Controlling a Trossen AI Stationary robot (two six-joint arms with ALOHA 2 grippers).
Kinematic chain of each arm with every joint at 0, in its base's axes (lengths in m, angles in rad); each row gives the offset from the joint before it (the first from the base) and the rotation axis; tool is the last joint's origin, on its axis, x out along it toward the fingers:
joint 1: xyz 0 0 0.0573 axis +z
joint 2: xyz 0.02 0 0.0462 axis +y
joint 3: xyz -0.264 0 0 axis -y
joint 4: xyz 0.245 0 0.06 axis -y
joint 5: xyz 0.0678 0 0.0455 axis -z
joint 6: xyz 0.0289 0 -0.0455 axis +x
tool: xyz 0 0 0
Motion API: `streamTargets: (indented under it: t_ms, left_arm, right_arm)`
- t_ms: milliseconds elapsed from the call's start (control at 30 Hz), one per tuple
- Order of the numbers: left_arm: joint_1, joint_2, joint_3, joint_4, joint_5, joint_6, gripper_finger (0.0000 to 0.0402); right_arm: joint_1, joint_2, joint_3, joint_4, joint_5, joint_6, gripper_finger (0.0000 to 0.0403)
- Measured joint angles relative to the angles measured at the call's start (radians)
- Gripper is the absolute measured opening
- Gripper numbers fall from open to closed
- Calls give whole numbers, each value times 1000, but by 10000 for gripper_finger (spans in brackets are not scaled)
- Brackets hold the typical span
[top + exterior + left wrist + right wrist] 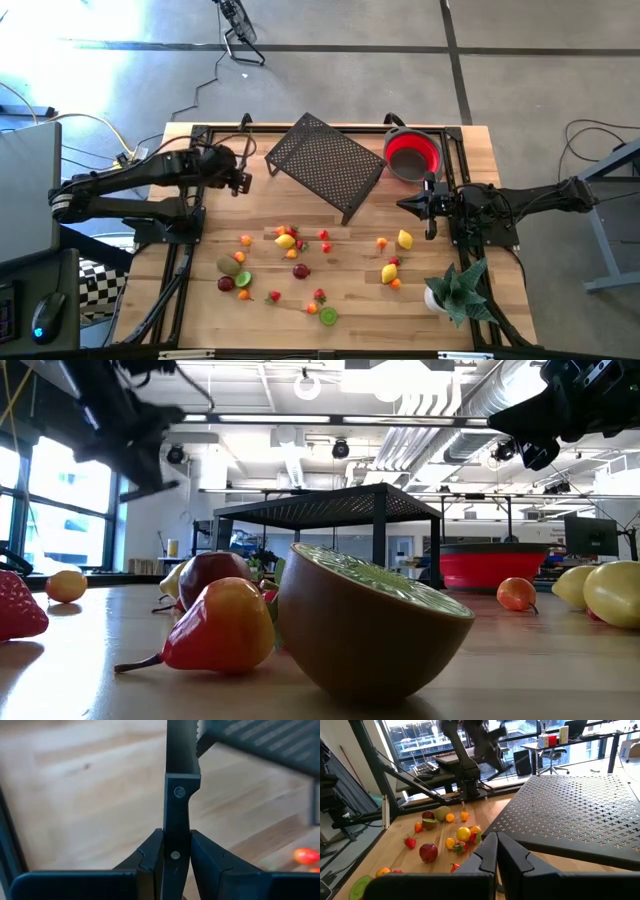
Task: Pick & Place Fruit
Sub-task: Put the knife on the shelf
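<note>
Several small toy fruits (290, 240) lie scattered on the near half of the wooden table; in the low view a halved lime (370, 620) sits closest. A red bowl (413, 153) stands at the far right. My left gripper (240, 182) hangs above the table's left side, beside a black mesh rack (325, 165), shut on a dark flat knife-like bar (177, 795) with two rivets and a toothed edge. My right gripper (408, 205) is shut and level in the air on the near side of the bowl, holding nothing. My left gripper pinches the riveted end of the knife-like bar (175, 851) between its two fingers (152, 850). The bar runs straight on from the fingers, its toothed end (192, 730) farthest out. The fingers slant down toward the table, and the bar is clear of the wood.
The rack stands on legs at the table's far middle, between the two arms. A spiky green plant in a white pot (455, 290) stands at the near right. Black frame rails (180, 270) run along the table's left and right sides. Bare wood (270, 205) lies between rack and fruit.
</note>
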Motion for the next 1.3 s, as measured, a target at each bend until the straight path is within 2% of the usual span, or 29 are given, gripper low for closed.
streamTargets:
  t_ms: [367,667,800,1033,1133,1300]
  left_arm:
    - [0,0,190,0,10,186,72]
    - [0,1,225,-2,46,228,72]
    - [0,19,225,5,67,249,72]
    - [0,99,248,60,115,302,72]
    - [0,164,321,37,119,335,72]
    - [7,313,513,-63,111,410,72]
  right_arm:
    - [0,0,0,0,0,0,2]
    - [0,0,0,1,3,0,2]
    - [0,0,0,1,38,0,2]
    - [0,0,0,1,53,0,2]
    - [0,0,0,1,53,0,2]
    - [0,0,0,1,51,0,2]
